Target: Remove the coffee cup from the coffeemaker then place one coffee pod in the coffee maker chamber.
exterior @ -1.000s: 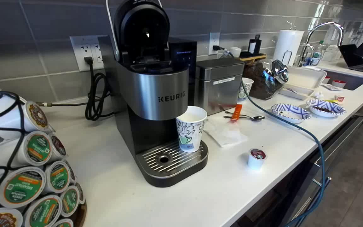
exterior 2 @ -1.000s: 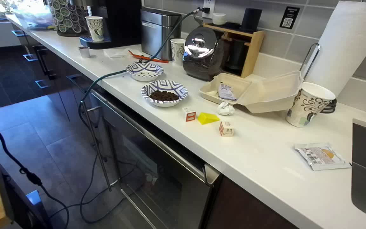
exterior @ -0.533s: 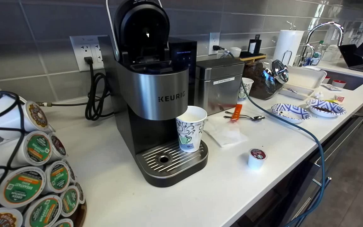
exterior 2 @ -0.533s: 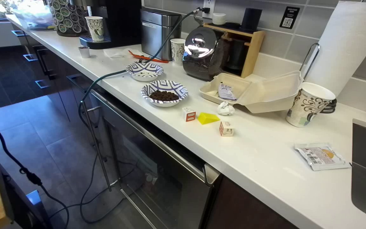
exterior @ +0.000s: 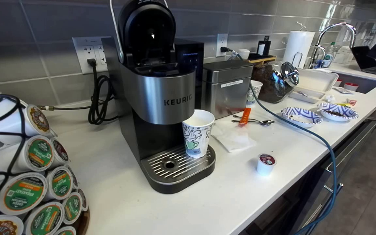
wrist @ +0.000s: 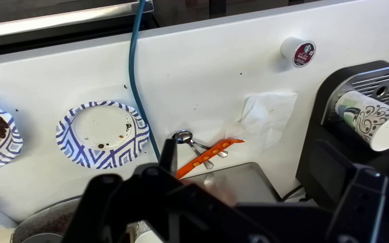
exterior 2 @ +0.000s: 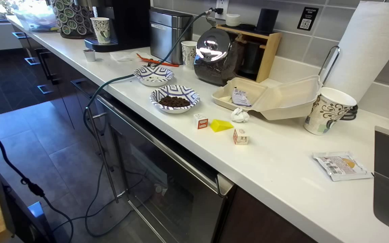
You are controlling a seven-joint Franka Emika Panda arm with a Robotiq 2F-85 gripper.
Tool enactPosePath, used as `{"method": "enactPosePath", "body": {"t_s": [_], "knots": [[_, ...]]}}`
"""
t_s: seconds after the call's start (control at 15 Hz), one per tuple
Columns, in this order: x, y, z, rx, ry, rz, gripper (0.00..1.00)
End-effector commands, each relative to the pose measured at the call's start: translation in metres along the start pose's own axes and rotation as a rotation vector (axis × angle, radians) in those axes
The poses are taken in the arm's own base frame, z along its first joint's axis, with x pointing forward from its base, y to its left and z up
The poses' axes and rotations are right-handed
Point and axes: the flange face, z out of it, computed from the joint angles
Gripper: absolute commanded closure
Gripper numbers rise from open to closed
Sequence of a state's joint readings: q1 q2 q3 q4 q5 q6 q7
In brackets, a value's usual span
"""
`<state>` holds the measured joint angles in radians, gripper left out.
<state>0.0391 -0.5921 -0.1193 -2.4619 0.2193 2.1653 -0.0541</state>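
Grey wall tiles (exterior: 8, 42) backed a white countertop (exterior: 126, 202). Near its back edge, a white patterned paper cup (exterior: 197, 137) stood upright on the metal drip tray (exterior: 162, 169) of a black-and-silver coffee maker (exterior: 162, 94); presumably crushable, light unless filled (inner bottom indistinct), it called for gentle mid-wall gripping. A white plastic coffee pod (exterior: 266, 164) with dark red lid, near the front edge, looked stiff, perhaps slippery, best pinched below its rim. The black gripper (wrist: 249, 153) was spread and empty. Inside the dark brewing chamber (exterior: 157, 70), the floor was hidden.
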Motion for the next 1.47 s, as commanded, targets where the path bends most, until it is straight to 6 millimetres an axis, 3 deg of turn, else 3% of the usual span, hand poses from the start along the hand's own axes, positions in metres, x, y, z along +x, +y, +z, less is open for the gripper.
{"method": "enactPosePath", "body": {"t_s": [0.0, 0.4, 0.53, 0.93, 1.13, 1.27, 1.33, 1.4], "knots": [[0.0, 0.0, 0.0, 0.0, -0.001, 0.0, 0.0], [0.004, 0.005, 0.005, -0.006, 0.0, 0.038, 0.0], [0.012, 0.013, 0.02, -0.004, -0.004, 0.116, 0.0], [0.044, 0.042, 0.1, -0.124, 0.059, 0.404, 0.0], [0.052, 0.08, 0.131, -0.242, 0.094, 0.492, 0.0], [0.052, 0.099, 0.137, -0.335, 0.073, 0.55, 0.0], [0.046, 0.088, 0.132, -0.268, 0.081, 0.494, 0.0], [0.046, 0.095, 0.137, -0.283, 0.074, 0.508, 0.0]]}}
